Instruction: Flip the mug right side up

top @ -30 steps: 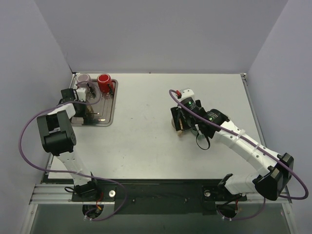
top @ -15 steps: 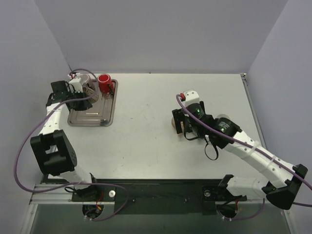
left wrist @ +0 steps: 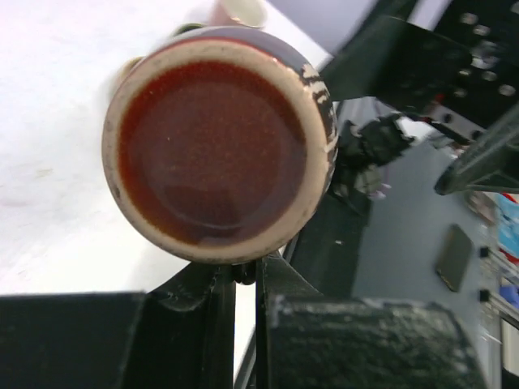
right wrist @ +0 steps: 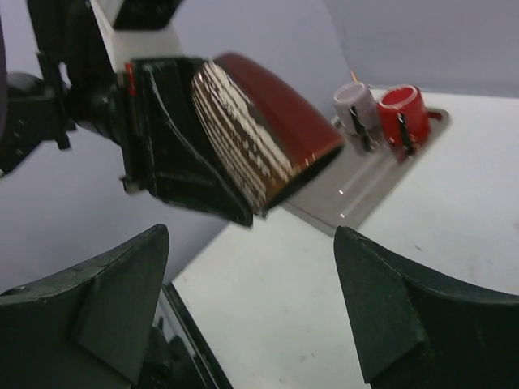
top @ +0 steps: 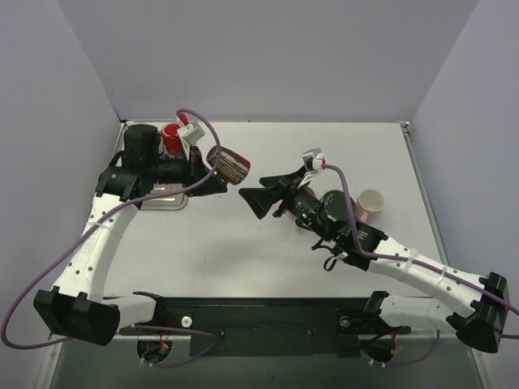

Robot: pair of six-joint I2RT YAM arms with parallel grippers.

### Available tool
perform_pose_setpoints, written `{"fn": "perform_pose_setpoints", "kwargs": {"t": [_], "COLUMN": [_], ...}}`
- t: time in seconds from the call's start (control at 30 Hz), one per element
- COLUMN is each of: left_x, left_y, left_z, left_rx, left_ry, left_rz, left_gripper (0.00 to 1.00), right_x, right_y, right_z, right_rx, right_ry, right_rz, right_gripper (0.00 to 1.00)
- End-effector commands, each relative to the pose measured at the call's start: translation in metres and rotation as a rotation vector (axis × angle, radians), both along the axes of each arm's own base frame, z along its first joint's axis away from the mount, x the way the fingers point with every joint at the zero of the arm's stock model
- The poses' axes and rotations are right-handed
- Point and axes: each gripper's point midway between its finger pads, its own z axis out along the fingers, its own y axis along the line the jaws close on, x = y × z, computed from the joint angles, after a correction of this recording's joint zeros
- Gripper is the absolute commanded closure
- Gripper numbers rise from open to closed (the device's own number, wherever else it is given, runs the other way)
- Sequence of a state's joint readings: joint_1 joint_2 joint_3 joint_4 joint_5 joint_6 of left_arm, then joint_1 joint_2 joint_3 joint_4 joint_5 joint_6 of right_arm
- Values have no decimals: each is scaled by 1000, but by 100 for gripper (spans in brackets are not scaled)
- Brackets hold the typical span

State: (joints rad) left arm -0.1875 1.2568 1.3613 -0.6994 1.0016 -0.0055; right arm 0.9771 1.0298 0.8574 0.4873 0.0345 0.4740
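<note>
While the mug [top: 229,164], judged slick and breakable, is clamped by the left gripper [top: 212,172] beside the tray [top: 162,200], its wall is best taken by the wide-open, empty right gripper [top: 250,203].

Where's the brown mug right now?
Top view: the brown mug is left of centre, held tilted by the left end effector, just right of the tray and facing the open right end effector.

The mug [left wrist: 215,146] was glossy brown glazed ceramic with a worn cream rim, the tray [right wrist: 357,190] shiny metal, the table [top: 243,251] matt white.
</note>
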Motion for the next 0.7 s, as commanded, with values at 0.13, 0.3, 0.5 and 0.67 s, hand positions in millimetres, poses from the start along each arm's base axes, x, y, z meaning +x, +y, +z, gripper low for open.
{"fn": "perform_pose_setpoints", "kwargs": {"t": [0.13, 0.3, 0.5, 0.67], "left_x": [-60, -77, -69, -23], "left_y": [-41, -53, -51, 0], "left_z": [33, 37, 6, -34], "left_rx": [-122, -155, -65, 160], "left_ry": [23, 20, 36, -25], "left_rz": [-223, -292, -286, -82], "left_gripper": [100, 100, 100, 13], "right_x": [-18, -9, -1, 26], "right_y": [14, 25, 21, -16], "right_z": [107, 106, 104, 26], "right_rx": [407, 426, 372, -139], "right_ry": [-158, -126, -126, 5], "right_rz": [120, 121, 93, -126], "right_gripper": [28, 41, 100, 100]}}
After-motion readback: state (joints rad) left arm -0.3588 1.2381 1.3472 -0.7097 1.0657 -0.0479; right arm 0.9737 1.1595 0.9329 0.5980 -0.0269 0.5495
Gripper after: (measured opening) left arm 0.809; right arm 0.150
